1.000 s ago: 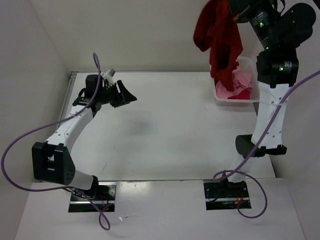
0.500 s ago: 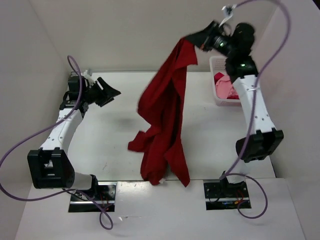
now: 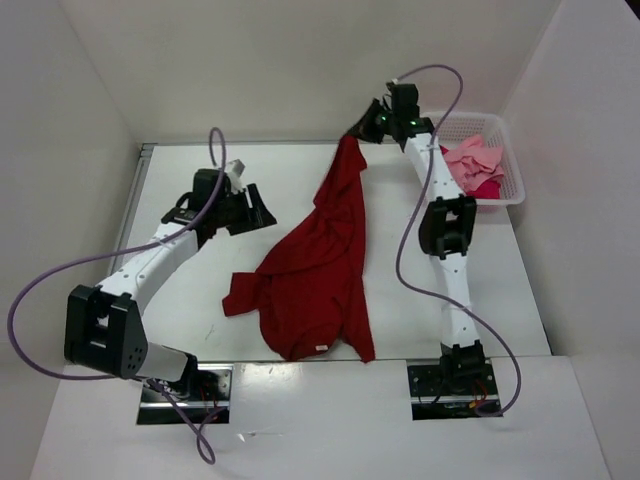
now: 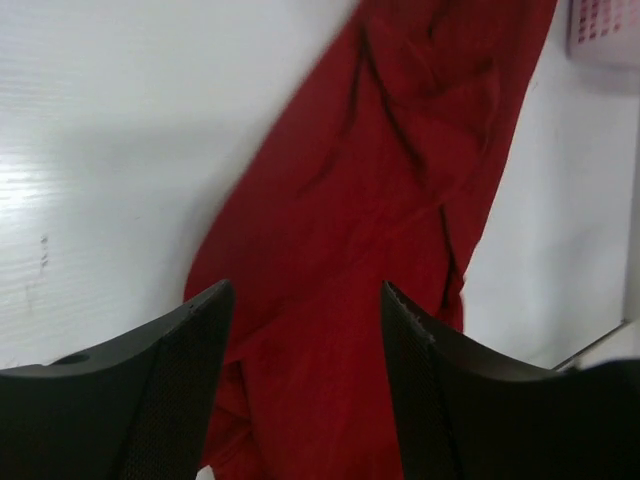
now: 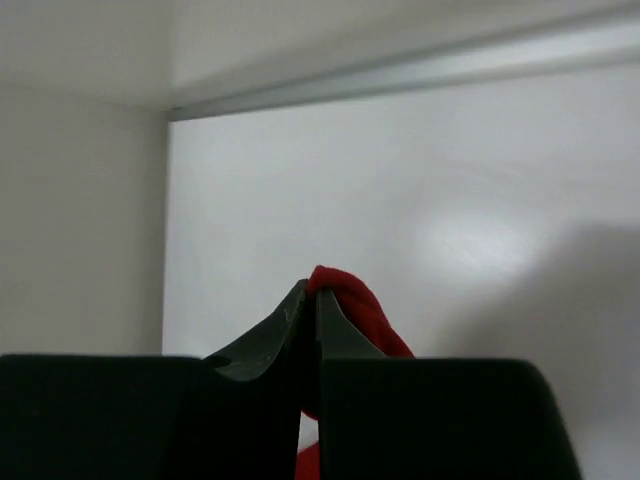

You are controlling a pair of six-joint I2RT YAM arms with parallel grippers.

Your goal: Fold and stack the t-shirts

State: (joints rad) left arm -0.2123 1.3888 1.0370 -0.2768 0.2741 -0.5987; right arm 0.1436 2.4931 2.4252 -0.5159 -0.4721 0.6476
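Note:
A dark red t-shirt (image 3: 315,275) lies stretched across the middle of the table, crumpled, its far end lifted toward the back. My right gripper (image 3: 366,130) is shut on that far end, and a fold of red cloth (image 5: 350,300) pokes out at its fingertips. My left gripper (image 3: 262,210) hovers open at the shirt's left side, with the dark red t-shirt (image 4: 380,230) showing between its spread fingers and nothing held. A light pink t-shirt (image 3: 475,160) and a crimson-pink t-shirt (image 3: 487,187) lie bunched in the basket.
The white mesh basket (image 3: 512,190) stands at the table's back right corner. White walls close in the table at the back and on both sides. A metal rail (image 5: 420,75) runs along the table's far edge.
The right gripper has swung from high over the basket down to the back middle of the table, dragging the red shirt out and laying it down. The left gripper moved down a little.

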